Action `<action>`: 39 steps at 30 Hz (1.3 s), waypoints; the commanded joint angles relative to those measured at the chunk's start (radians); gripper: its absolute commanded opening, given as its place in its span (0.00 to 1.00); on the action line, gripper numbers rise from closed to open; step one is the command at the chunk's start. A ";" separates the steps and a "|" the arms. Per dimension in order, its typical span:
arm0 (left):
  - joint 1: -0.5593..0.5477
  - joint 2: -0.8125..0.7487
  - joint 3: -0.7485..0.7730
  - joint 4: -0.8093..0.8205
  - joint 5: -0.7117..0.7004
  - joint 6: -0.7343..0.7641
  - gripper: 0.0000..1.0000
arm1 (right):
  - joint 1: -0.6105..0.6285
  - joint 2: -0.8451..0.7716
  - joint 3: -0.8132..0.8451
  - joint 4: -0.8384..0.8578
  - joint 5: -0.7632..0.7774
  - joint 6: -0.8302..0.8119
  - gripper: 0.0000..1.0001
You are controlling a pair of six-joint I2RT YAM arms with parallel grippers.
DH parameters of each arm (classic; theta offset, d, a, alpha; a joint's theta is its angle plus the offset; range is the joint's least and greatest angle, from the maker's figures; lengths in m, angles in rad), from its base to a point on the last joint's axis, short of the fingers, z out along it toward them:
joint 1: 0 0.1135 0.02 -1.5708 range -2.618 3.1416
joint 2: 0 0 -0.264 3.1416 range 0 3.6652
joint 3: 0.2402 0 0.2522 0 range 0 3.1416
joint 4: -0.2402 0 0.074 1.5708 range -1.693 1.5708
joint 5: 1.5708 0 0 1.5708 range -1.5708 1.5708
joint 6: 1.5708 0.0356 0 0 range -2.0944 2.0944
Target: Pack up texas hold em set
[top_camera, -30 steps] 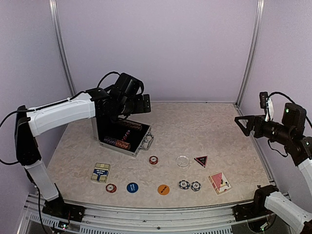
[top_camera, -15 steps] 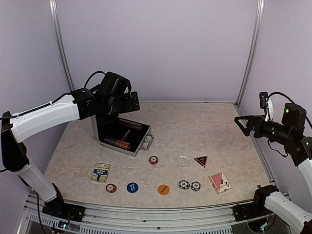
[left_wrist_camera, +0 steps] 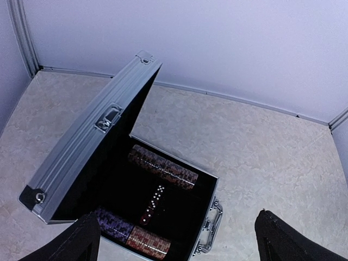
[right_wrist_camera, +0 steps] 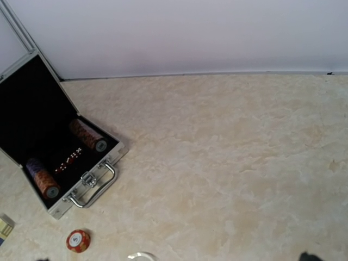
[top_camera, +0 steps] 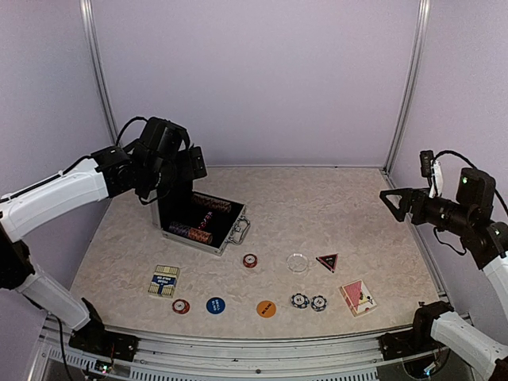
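The silver briefcase (top_camera: 226, 236) lies open at the left of the table, its lid (left_wrist_camera: 92, 138) standing upright. Rows of striped chips (left_wrist_camera: 163, 167) and a row of dice (left_wrist_camera: 151, 204) sit in the black lining. My left gripper (top_camera: 190, 165) hovers open above the lid, holding nothing. Loose on the table are a red chip (top_camera: 250, 260), a clear disc (top_camera: 298, 262), a dark triangle (top_camera: 327, 261), a blue disc (top_camera: 215, 305), an orange disc (top_camera: 267, 308), two dark chips (top_camera: 309, 302), another red chip (top_camera: 181, 306) and two card decks (top_camera: 163, 280) (top_camera: 358, 297). My right gripper (top_camera: 393, 202) hangs open at the far right, high above the table.
The case's metal handle (right_wrist_camera: 93, 187) faces the table's middle. Purple walls with metal posts (top_camera: 406, 87) close in the back and sides. A rail (top_camera: 254, 349) runs along the near edge between the arm bases.
My left arm has drawn back to the left, its open gripper moving from over the case interior to above the lid. The right arm has barely moved.
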 commanded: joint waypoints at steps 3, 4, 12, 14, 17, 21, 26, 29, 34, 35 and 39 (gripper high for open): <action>0.064 -0.083 -0.059 -0.008 0.020 -0.012 0.99 | 0.011 0.002 -0.012 0.031 -0.016 0.014 0.99; 0.074 -0.096 -0.070 -0.008 0.025 -0.015 0.99 | 0.011 0.003 -0.012 0.033 -0.015 0.014 0.99; 0.150 -0.165 -0.139 -0.020 -0.017 0.037 0.99 | 0.011 0.011 -0.009 0.031 -0.011 0.006 0.99; 0.189 -0.195 -0.168 -0.005 0.000 0.054 0.99 | 0.011 0.012 -0.006 0.025 -0.010 0.004 0.99; 0.258 -0.226 -0.215 0.026 0.042 0.082 0.99 | 0.010 0.006 -0.008 0.023 -0.003 0.001 0.99; 0.293 -0.266 -0.300 0.139 0.032 0.182 0.99 | 0.012 0.008 -0.014 0.024 -0.003 0.000 0.99; 0.328 -0.316 -0.414 0.318 0.004 0.268 0.99 | 0.011 0.009 -0.008 0.024 -0.002 -0.001 0.99; 0.378 -0.320 -0.466 0.386 0.032 0.260 0.99 | 0.011 0.008 -0.006 0.021 0.001 -0.004 0.99; 0.442 -0.288 -0.544 0.511 0.106 0.295 0.99 | 0.011 0.003 -0.012 0.026 0.002 -0.001 0.99; 0.445 -0.280 -0.554 0.538 0.102 0.309 0.99 | 0.012 0.002 -0.012 0.027 0.000 -0.001 0.99; 0.450 -0.244 -0.598 0.681 0.066 0.384 0.99 | 0.012 0.000 -0.013 0.031 -0.002 0.003 0.99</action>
